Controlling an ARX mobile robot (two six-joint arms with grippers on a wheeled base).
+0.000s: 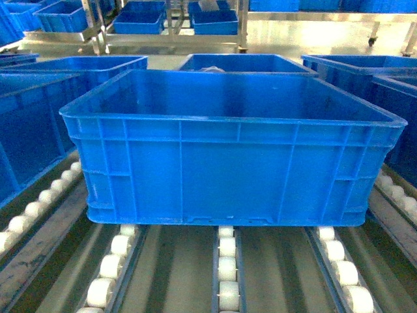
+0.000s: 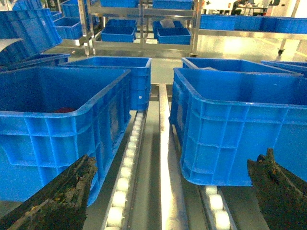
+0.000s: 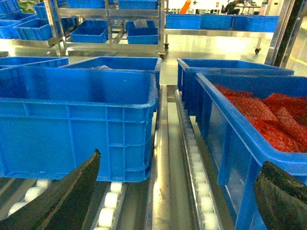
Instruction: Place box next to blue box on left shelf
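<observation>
Head view: box (image 1: 228, 153) on left shelf (image 1: 227, 267) rollers, both grippers' jaws wide, apparently empty.

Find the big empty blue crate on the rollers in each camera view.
Head: crate fills the centre, on the roller tracks.
Left wrist: right of centre, across the metal rail.
Right wrist: left half.
Shared landmark: the steel rack with small blue bins at the back.
</observation>
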